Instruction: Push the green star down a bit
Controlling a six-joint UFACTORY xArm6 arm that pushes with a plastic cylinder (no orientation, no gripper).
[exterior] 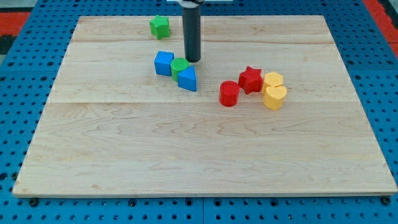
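The green star [159, 26] lies near the top edge of the wooden board [205, 155], left of centre. My tip [193, 60] is below and to the right of the star, well apart from it. The tip stands just right of a green cylinder [180, 66], which sits between a blue cube [163, 63] and a blue triangular block [187, 79].
To the right lie a red cylinder [229, 93], a red star [250, 79], a yellow hexagonal block [273, 79] and a yellow heart [274, 97], close together. A blue pegboard [18, 112] surrounds the board.
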